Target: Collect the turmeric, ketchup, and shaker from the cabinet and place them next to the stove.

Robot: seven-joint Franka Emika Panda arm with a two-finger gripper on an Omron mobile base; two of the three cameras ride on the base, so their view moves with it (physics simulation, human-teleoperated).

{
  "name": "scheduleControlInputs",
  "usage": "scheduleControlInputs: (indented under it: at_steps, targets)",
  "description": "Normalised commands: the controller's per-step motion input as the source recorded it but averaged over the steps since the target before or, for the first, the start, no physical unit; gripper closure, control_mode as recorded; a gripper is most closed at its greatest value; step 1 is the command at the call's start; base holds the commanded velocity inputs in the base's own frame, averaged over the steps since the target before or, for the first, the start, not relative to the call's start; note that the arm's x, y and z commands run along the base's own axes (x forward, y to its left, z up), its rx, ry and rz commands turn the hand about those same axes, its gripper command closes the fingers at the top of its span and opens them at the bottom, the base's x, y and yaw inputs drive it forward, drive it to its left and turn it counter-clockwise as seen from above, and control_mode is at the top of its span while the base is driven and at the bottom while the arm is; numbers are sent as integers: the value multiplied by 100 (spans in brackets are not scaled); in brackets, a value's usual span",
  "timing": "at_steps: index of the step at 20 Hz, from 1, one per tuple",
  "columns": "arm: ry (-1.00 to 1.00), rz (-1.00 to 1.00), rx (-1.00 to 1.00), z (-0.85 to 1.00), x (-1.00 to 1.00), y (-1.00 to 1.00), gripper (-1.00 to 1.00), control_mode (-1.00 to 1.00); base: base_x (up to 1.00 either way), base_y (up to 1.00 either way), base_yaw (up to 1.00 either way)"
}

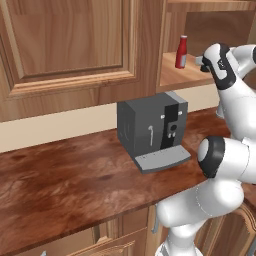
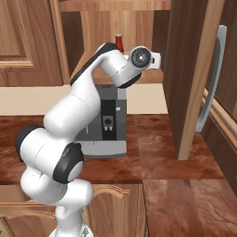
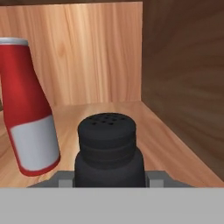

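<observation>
Gripper (image 3: 109, 181) clamped on shaker (image 3: 108, 151), upright on cabinet (image 3: 131, 118) shelf. Ketchup (image 3: 28, 122) at 10 o'clock, upright, apart.

Wooden cabinet shelf (image 3: 166, 140) bearing ketchup (image 3: 28, 105) and black shaker (image 3: 108, 148), countertop (image 1: 70, 185) carrying grey coffee machine (image 1: 152, 130)

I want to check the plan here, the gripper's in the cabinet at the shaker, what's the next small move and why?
Probably lift slightly and draw straight back out. The gripper looks shut on the shaker, which sits on the cabinet shelf beside the ketchup, so avoid swinging toward it.
</observation>
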Motion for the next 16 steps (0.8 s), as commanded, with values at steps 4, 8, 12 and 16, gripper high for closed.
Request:
scheduleControlInputs:
  at_steps: [4,8,12,16]
  targets:
    - [0,0,0,-7,-8,0,100,-100,0,0,0]
    - [0,0,0,-8,-18,0,100,-100,0,0,0]
    - [0,0,0,-8,-21,0,100,-100,0,0,0]
    - [0,0,0,-13,-32,0,100,-100,0,0,0]
